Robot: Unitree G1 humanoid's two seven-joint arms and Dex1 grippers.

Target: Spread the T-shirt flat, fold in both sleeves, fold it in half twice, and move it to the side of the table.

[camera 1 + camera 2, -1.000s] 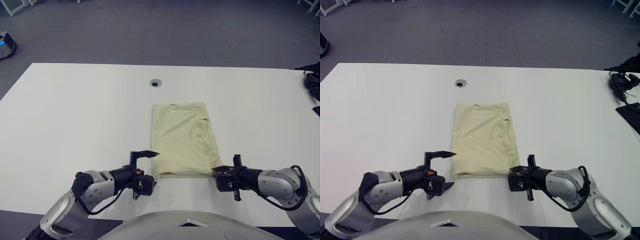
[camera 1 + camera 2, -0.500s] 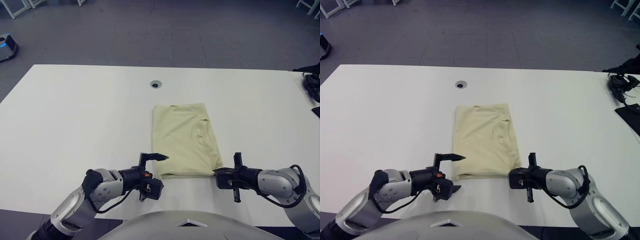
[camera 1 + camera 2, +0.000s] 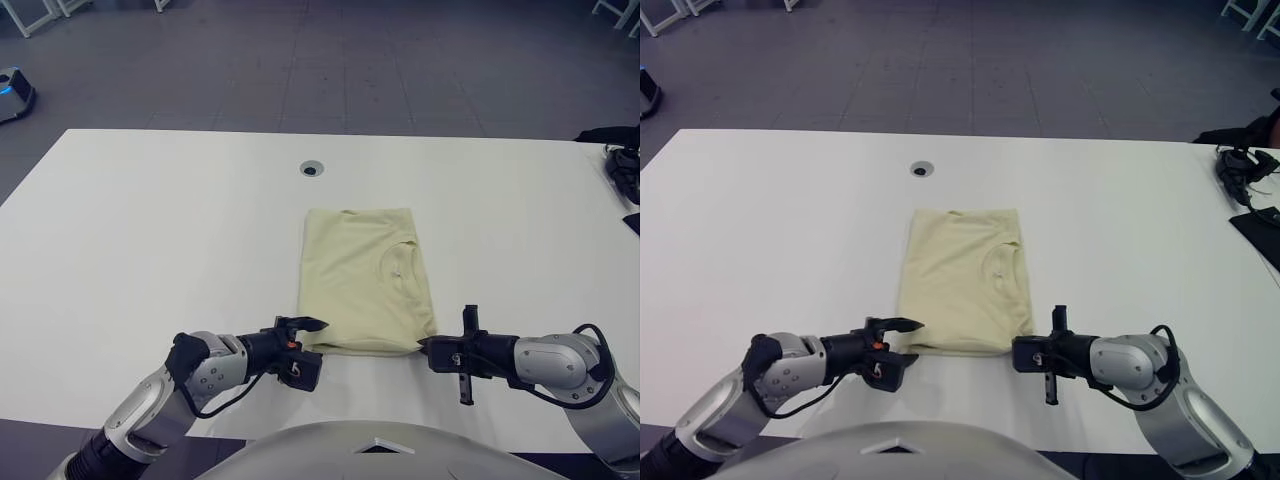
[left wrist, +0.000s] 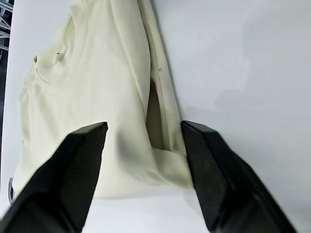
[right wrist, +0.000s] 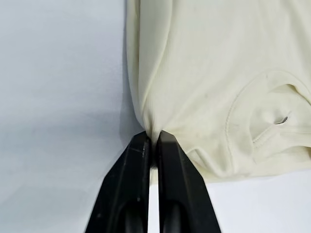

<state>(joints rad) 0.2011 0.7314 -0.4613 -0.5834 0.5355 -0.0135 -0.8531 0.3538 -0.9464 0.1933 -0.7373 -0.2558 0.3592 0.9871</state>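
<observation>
Two pincers of mine are low at the near end of the T-shirt [image 3: 365,275]. The T-shirt is soft, pale yellow cloth, folded into a flat, neat rectangle. It lies flat on the smooth white table [image 3: 150,220], in the middle from left to right and closer to the near side than the far side. The round collar [image 3: 400,262] shows on top, toward the right side of the folded cloth.

My left pincer [image 3: 310,342] is at the near left corner of the T-shirt. Its two black fingers [image 4: 77,160] are spread wide, and the layered cloth corner sits between them. I cannot tell if they touch it.

My right pincer [image 5: 151,141] is at the near right corner. Its thin black fingers are pressed together on the edge of the cloth, and the cloth bunches into small wrinkles right at the tips.

A small round hole [image 3: 311,168] is in the table just past the far end of the T-shirt. Some black things [image 3: 625,165] lie at the far right edge of the table.
</observation>
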